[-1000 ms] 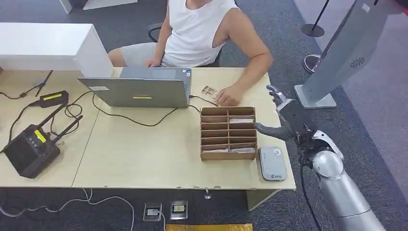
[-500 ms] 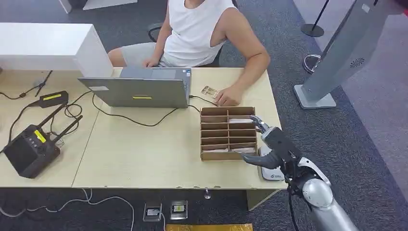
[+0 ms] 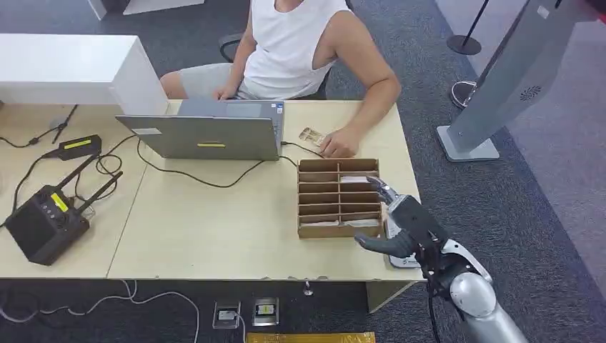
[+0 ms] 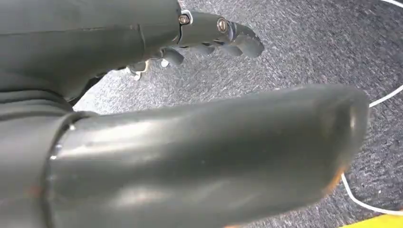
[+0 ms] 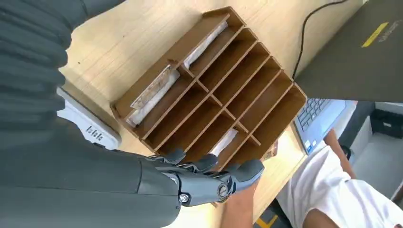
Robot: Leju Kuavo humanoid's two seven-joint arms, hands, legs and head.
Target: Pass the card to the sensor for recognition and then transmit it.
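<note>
The right hand [image 3: 395, 221] hangs over the near right corner of the table [image 3: 214, 236], fingers spread and thumb out, holding nothing; it sits just above the grey sensor [image 3: 401, 259] and the right edge of the wooden card rack [image 3: 338, 198]. The cards [image 5: 153, 93] lie flat in the rack's slots, a couple in the row nearest the robot and another in a far right slot, but the step in hand looks like reaching for the sensor. To do it well, the fingers should come down over the sensor, line up with its sides and grip only the sensor, since the rack close beside it leaves little room and a wide hand could catch on the dividers or drag the light rack sideways. The left hand [image 4: 199, 40] hangs beside the body over the carpet, fingers open and holding nothing. Farther on, a person's hand [image 3: 339, 143] rests on the table just beyond the rack beside a small loose card [image 3: 311, 136], near enough to be in the way of a high lift. A laptop [image 3: 207, 132] and its cable [image 3: 207, 179] lie to the left, well apart.
</note>
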